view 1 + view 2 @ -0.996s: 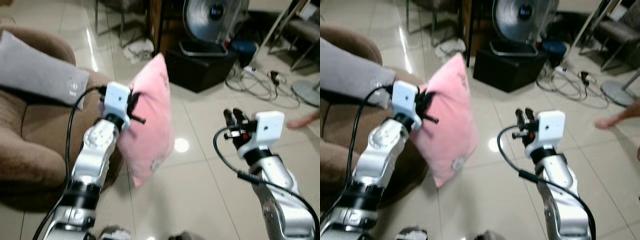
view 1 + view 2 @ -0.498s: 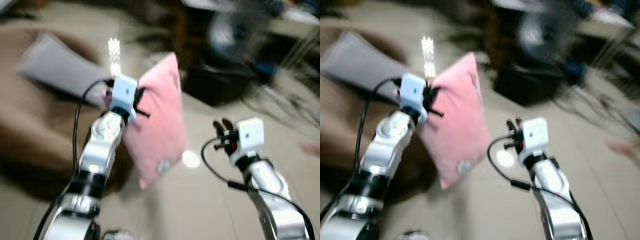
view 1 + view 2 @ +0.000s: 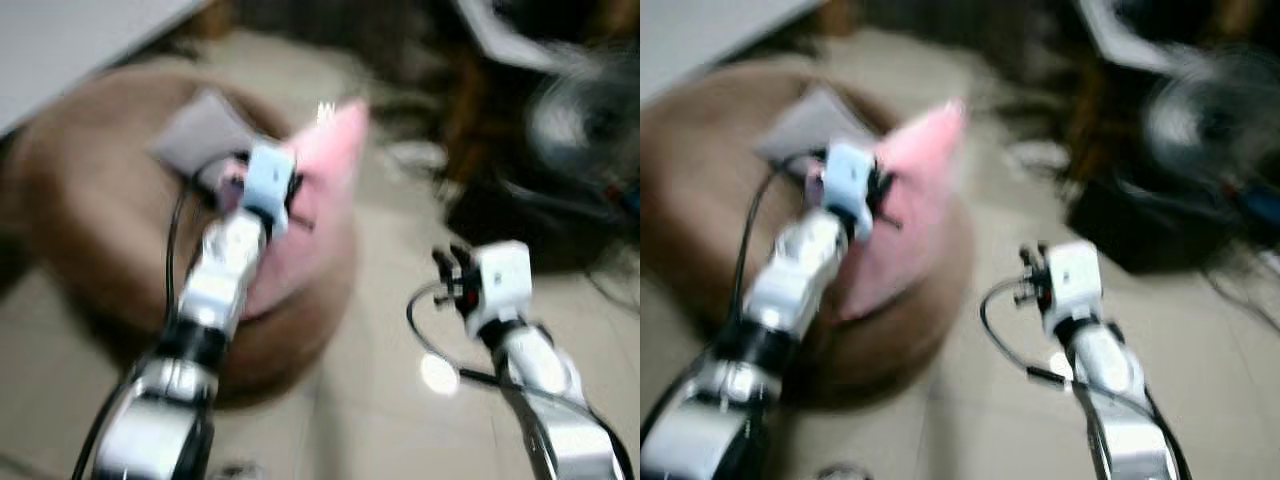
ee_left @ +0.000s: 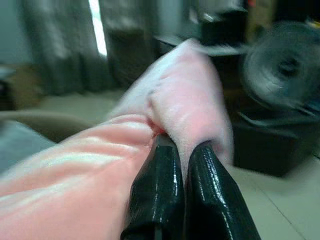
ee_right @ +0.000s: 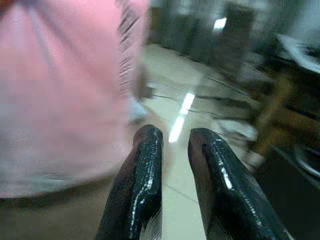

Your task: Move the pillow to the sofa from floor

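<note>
The pink pillow [image 3: 322,185] hangs from my left gripper [image 3: 296,196], which is shut on a pinched fold of its edge [image 4: 185,100]. Both are blurred, and the pillow now stands over the seat of the round brown sofa [image 3: 90,210], its lower part against the cushion as far as the blur lets me tell. A grey pillow [image 3: 195,135] lies on the sofa just behind it. My right gripper [image 3: 448,268] is raised over the tiled floor to the right of the sofa, its fingers [image 5: 145,155] close together with nothing between them.
A black box [image 3: 520,225] with a fan [image 3: 585,115] on top stands on the floor to the right, beyond my right gripper. A pale tiled floor [image 3: 380,400] runs between the sofa and the box. All of it is blurred by motion.
The whole view has swung left and blurred, so the camera turned. My left arm has carried the pink pillow from beside the sofa to over its seat. The right gripper has moved sideways and turned a little.
</note>
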Controlling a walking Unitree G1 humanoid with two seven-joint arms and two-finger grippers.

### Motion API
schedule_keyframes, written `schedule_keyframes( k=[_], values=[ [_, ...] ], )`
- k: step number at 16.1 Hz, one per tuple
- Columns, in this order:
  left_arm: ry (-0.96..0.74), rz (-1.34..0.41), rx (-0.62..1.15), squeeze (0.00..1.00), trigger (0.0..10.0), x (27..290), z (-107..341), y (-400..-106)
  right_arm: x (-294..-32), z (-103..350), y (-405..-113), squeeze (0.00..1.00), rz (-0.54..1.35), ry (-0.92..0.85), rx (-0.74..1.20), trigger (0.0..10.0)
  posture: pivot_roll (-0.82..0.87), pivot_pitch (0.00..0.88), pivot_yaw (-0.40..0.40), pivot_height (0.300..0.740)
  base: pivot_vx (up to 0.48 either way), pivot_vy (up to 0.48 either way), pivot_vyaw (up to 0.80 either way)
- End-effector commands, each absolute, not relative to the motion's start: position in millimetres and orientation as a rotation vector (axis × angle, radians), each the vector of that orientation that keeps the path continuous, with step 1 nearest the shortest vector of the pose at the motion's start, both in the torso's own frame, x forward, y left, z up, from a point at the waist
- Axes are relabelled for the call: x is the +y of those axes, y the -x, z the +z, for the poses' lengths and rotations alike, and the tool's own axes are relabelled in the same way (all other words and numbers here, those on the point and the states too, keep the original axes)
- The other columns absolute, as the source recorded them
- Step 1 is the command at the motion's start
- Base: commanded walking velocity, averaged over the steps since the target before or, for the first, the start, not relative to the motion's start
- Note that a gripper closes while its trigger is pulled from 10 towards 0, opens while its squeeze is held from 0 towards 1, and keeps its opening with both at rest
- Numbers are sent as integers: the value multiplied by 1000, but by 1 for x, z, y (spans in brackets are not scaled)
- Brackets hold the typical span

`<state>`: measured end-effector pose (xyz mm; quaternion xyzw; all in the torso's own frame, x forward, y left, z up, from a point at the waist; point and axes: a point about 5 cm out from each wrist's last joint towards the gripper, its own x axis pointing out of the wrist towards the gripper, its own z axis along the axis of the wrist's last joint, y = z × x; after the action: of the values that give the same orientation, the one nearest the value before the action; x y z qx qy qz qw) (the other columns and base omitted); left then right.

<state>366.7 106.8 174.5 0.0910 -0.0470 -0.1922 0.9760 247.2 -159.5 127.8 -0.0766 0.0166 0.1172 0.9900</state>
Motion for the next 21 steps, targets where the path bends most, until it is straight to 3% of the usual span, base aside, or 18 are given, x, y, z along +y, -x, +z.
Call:
schedule_keyframes(
  k=[1,6,11,16,18,19,21],
  values=[
    [-177,-401,-96,0,10000,105,175,-370,-159,133,-247,0,249,169,12,10000,46,31,-105,740,352,0,800],
    [-279,-393,2,0,10000,83,163,-386,-158,123,-238,0,278,157,59,10000,30,54,-88,740,325,0,0],
    [-345,-300,119,0,10000,68,147,-390,-155,124,-228,0,335,126,56,10000,13,81,-69,740,0,0,0],
    [-518,33,239,0,10000,134,134,-396,-141,114,-212,0,596,129,126,10000,10,95,-61,740,0,0,0],
    [-495,110,274,20,10000,153,131,-394,-141,114,-208,0,688,85,139,10000,13,98,-63,740,0,0,0],
    [-448,137,298,1000,10000,161,130,-394,-142,112,-206,0,734,80,153,10000,19,99,-67,740,0,0,0],
    [-443,129,309,1000,10000,162,130,-394,-147,112,-209,0,727,88,152,10000,21,100,-70,740,0,0,0]
  ],
)
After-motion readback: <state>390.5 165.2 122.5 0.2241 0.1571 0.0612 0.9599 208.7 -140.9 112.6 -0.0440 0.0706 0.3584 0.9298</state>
